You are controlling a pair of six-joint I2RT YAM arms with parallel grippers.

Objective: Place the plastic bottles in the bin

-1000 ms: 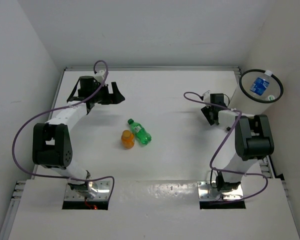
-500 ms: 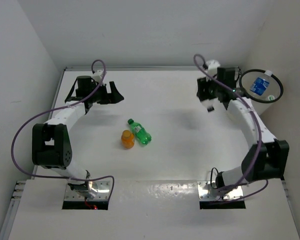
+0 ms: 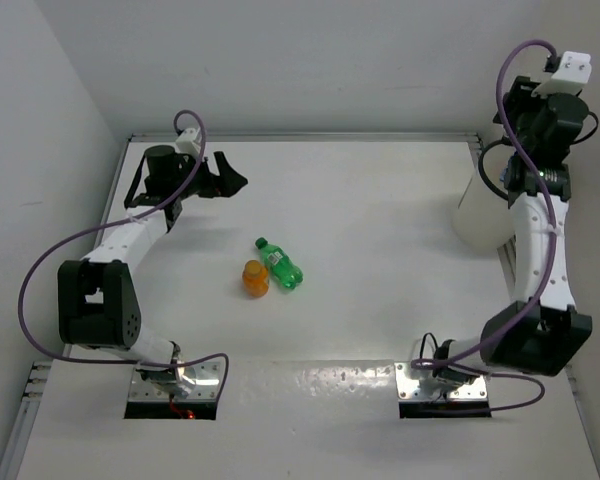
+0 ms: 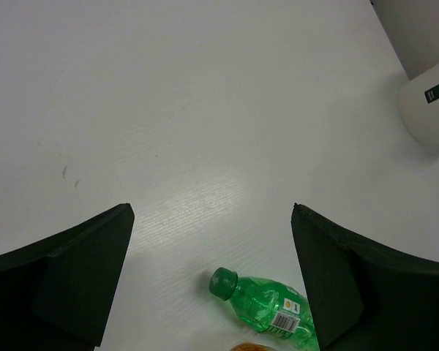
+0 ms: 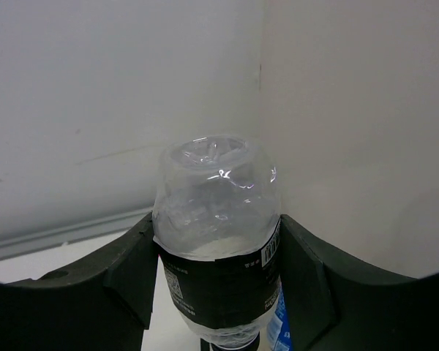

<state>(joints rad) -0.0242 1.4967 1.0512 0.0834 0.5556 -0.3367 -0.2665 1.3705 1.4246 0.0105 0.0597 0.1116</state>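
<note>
A green bottle (image 3: 280,265) lies on its side on the table, with an orange bottle (image 3: 256,278) right beside it. My left gripper (image 3: 226,181) is open and empty, at the far left, well away from both. In the left wrist view the green bottle (image 4: 267,303) lies ahead, between the open fingers (image 4: 80,278). My right gripper (image 5: 216,234) is shut on a clear bottle with a dark label (image 5: 216,285), held cap down. The right wrist (image 3: 542,125) is raised above the white bin (image 3: 475,215) and hides its rim. A blue-labelled bottle (image 5: 282,333) shows below the held one.
White walls close in the table at the back and on both sides. The bin stands in the far right corner and also shows in the left wrist view (image 4: 430,102). Purple cables loop off both arms.
My right arm has swung from low over the table up and to the right, above the bin, with the dark-labelled bottle. The left gripper has shifted only slightly. The green and orange bottles have not moved.
</note>
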